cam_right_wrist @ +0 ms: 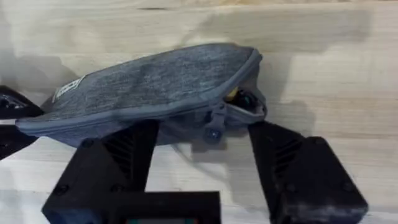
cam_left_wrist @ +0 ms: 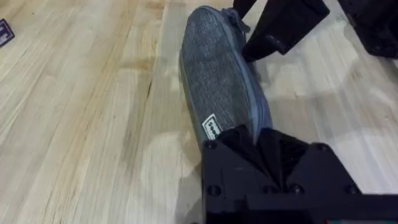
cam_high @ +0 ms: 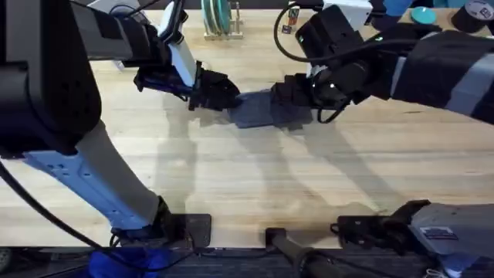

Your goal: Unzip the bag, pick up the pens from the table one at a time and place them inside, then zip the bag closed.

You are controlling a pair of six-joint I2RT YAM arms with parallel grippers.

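Note:
The blue-grey bag (cam_high: pixel 258 110) lies on the table (cam_high: pixel 231 177) at mid-back, between both arms. My left gripper (cam_high: pixel 224 94) is shut on the bag's left end, and the left wrist view shows the fabric (cam_left_wrist: pixel 217 74) pinched between its fingers (cam_left_wrist: pixel 261 140). My right gripper (cam_high: pixel 287 94) is at the bag's right end, open, its fingers (cam_right_wrist: pixel 124 155) straddling the zipper pull (cam_right_wrist: pixel 214 127). The zipper is shut except for a small gap at that end. In the gap shows an orange-yellow bit with a dark part (cam_right_wrist: pixel 235 95), seemingly a pen inside.
Along the table's back edge stand a wooden rack with teal discs (cam_high: pixel 218 19), a small tag (cam_high: pixel 292 19), a teal lid (cam_high: pixel 423 14) and a dark roll (cam_high: pixel 471 15). The small purple tag (cam_left_wrist: pixel 5 31) lies behind the bag. Bare wood lies in front of the bag.

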